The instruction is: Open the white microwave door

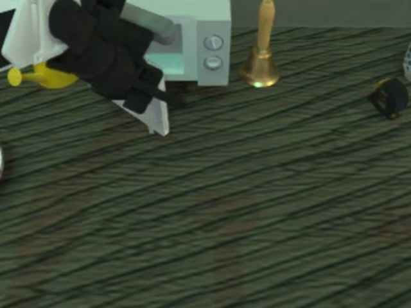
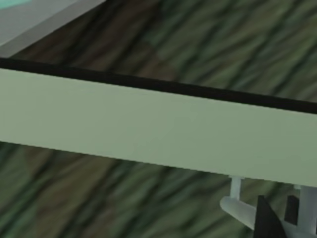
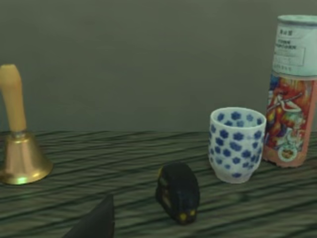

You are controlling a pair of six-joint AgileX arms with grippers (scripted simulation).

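Already the white microwave door (image 1: pixel 157 112) stands swung well out from the microwave (image 1: pixel 192 38), its cavity exposed, so little swing is left. Our left gripper (image 1: pixel 149 92) sits at the door's handle (image 2: pixel 247 210); whether it clamps we cannot tell.

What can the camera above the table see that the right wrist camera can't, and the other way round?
Only the top view shows the microwave with its white door swung open, the left arm's pincer at the door's edge, the two knobs and a yellow watering can. Only the right wrist view shows the whole blue-patterned cup and the tall printed can beside it. Both show the brass bell and the small black tape measure on the table.
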